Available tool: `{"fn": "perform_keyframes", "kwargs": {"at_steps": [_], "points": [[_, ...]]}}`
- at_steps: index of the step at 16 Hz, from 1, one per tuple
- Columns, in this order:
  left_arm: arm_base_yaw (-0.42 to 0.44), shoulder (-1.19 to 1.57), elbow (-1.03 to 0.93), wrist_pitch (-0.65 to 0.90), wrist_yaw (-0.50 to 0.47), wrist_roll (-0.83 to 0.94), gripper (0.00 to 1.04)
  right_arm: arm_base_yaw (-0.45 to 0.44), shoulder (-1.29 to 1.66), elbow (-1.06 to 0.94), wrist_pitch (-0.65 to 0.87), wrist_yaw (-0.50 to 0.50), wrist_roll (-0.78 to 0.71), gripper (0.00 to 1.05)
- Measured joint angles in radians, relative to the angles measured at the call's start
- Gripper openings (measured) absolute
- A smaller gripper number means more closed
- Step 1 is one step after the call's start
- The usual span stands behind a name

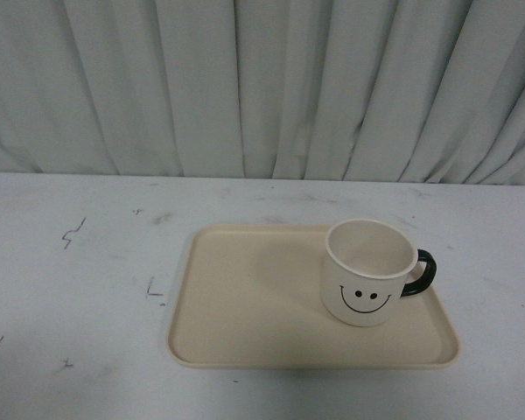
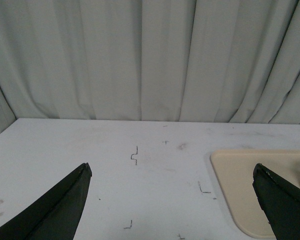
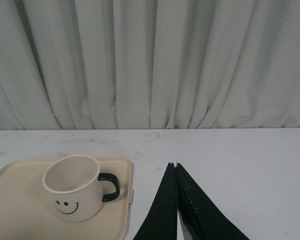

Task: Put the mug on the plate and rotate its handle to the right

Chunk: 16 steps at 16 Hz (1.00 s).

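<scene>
Nearest in the front view: beige plate point(image 1: 245, 306) flat on the white bench point(image 1: 70, 262), long side across the view. On the right part of the plate, upright: cream-white mug point(image 1: 367, 276), open mouth up, black smiley face toward the camera. Black handle point(image 1: 423, 271) out to the right, over the right part of the plate. No arm or gripper visible in this view. Small dark marks on the bench left of the plate. Further back, pale pleated curtain point(image 1: 262, 87) along the far edge of the bench.

In the left wrist view: left gripper point(image 2: 172, 200) with its two dark fingers point(image 2: 65, 205) wide apart, nothing between them, above bare bench; one rounded corner of the plate point(image 2: 240, 175) beside the finger at the frame's side.

In the right wrist view: right gripper point(image 3: 176, 200) with fingers pressed together, nothing clamped, just beside the plate point(image 3: 10, 190) edge, apart from the mug point(image 3: 72, 187) and its handle point(image 3: 110, 187).
</scene>
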Motion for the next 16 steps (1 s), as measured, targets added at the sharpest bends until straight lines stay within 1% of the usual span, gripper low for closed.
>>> {"fn": "perform_keyframes", "kwargs": {"at_steps": [7,8,9,10,11,16], "points": [[0.000,0.000,0.000,0.000,0.000,0.000,0.98,0.000,-0.143,0.000,-0.142,0.000,0.000,0.02],[0.000,0.000,0.000,0.000,0.000,0.000,0.98,0.000,-0.183,0.001,-0.197,0.000,0.000,0.02],[0.000,0.000,0.000,0.000,-0.001,0.000,0.98,0.000,-0.291,0.000,-0.328,-0.002,0.000,0.02],[0.000,0.000,0.000,-0.001,0.000,0.000,0.98,0.000,-0.316,0.003,-0.304,-0.003,0.001,0.02],[0.000,0.000,0.000,0.000,0.000,0.000,0.98,0.000,-0.315,0.000,-0.331,-0.003,0.002,0.02],[0.000,0.000,0.000,0.000,0.000,0.000,0.98,0.000,-0.315,0.000,-0.323,-0.003,0.003,0.02]]}}
